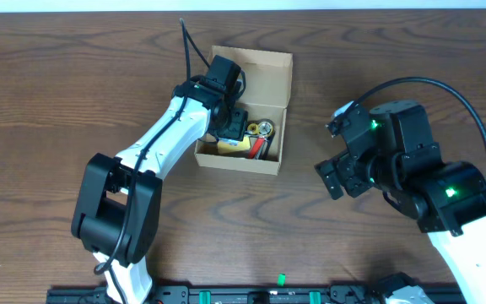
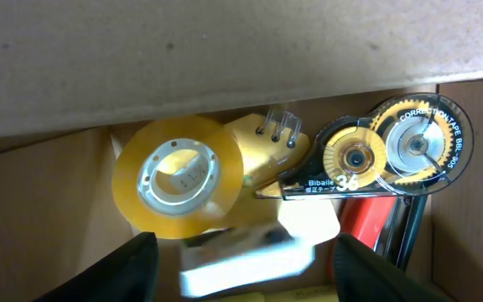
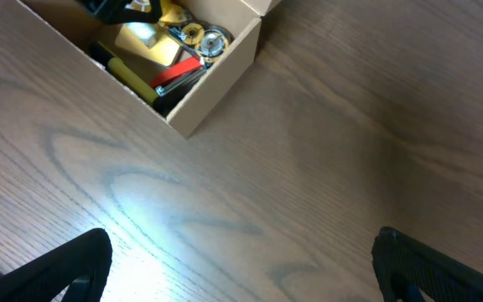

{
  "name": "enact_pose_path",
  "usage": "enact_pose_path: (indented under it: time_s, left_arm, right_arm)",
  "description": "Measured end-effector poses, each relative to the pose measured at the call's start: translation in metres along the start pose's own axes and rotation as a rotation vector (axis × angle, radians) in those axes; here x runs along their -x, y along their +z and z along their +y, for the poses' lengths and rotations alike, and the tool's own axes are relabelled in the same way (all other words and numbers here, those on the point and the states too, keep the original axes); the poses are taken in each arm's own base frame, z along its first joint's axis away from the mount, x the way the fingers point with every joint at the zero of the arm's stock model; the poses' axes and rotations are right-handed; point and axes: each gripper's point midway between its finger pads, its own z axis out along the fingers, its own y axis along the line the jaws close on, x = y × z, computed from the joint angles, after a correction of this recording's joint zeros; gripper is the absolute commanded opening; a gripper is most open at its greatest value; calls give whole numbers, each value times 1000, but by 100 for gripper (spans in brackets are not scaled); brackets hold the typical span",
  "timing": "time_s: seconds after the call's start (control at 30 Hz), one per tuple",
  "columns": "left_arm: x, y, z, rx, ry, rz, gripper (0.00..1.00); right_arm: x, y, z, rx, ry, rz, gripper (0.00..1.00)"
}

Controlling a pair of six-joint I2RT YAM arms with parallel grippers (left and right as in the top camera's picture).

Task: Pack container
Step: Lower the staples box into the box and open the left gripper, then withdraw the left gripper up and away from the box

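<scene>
The brown wooden counter (image 1: 57,84) carries everything. Over it stand two arms. The left arm (image 1: 163,139) reaches from the near edge to the middle of the far side. The right arm (image 1: 429,181) hangs over the right part of the counter, well apart from the box.

The container (image 1: 234,160) is a plain cardboard box. It sits near the far edge of the counter, about at the middle, and its flap lid is open and lies back toward the far edge.

The left end effector (image 2: 246,247) is lowered into the container, near its left wall. Its two dark fingers (image 2: 132,268) are spread, and a white block (image 2: 241,264) (blurred in the wrist view) shows between them with a gap on each side, so nothing is pinched. The right end effector (image 3: 241,243) is spread wide over bare wood, and the nearest corner of the container is ahead of it.

Inside the container lies a roll of yellow clear tape (image 2: 179,176) on the left side. Beside it, on the right, is a correction tape dispenser (image 2: 392,151) with clear housing and yellow wheels. Between them is a yellow piece with small wire loops (image 2: 262,147); I cannot tell what it is. Under the dispenser a red item (image 2: 363,222) shows in part.
</scene>
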Motion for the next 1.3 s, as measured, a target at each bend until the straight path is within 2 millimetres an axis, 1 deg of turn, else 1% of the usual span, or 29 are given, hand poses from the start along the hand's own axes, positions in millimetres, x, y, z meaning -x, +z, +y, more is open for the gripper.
enact_pose_path:
  time_s: [0.27,0.33,0.43,0.5,0.6,0.67,0.7,0.73,0.77,0.8,0.83,0.87,0.93,1.03,1.07,1.17,1.23,1.3]
  left_arm:
    - [2,-1,0,0,0,-4,69]
    - [9,-6,-2,-2,2,-22,68]
    - [28,-19,-7,-11,16,-76,65]
    - [44,-35,-11,-15,48,-129,59]
    - [82,-73,-12,24,107,-275,54]
    - [110,-105,-6,93,131,-395,52]
    - [119,-117,-3,119,134,-435,51]
    - [132,-136,1,160,143,-496,50]
    - [142,-153,7,196,147,-545,49]
    - [147,-164,12,215,144,-572,48]
    - [154,-181,22,247,137,-613,47]
    - [158,-191,33,270,124,-636,47]
    - [163,-203,58,299,91,-661,47]
    - [163,-208,104,305,31,-655,44]
    - [162,-208,122,297,6,-651,43]
    - [157,-210,168,279,-59,-645,40]
    - [152,-208,197,277,-104,-637,40]
    - [147,-202,224,280,-146,-627,40]
  right_arm:
    - [0,0,0,0,0,0,99]
    - [0,0,0,0,0,0,99]
    - [0,0,0,0,0,0,99]
    - [0,0,0,0,0,0,99]
    - [0,0,0,0,0,0,99]
    - [0,0,0,0,0,0,99]
    - [0,0,0,0,0,0,99]
    - [0,0,0,0,0,0,99]
    - [0,0,0,0,0,0,99]
    - [0,0,0,0,0,0,99]
    - [0,0,0,0,0,0,99]
    - [0,0,0,0,0,0,99]
    - [0,0,0,0,0,0,99]
    - [0,0,0,0,0,0,99]
    - [0,0,0,0,0,0,99]
    - [0,0,0,0,0,0,99]
    - [0,0,0,0,0,0,99]
    - [0,0,0,0,0,0,99]
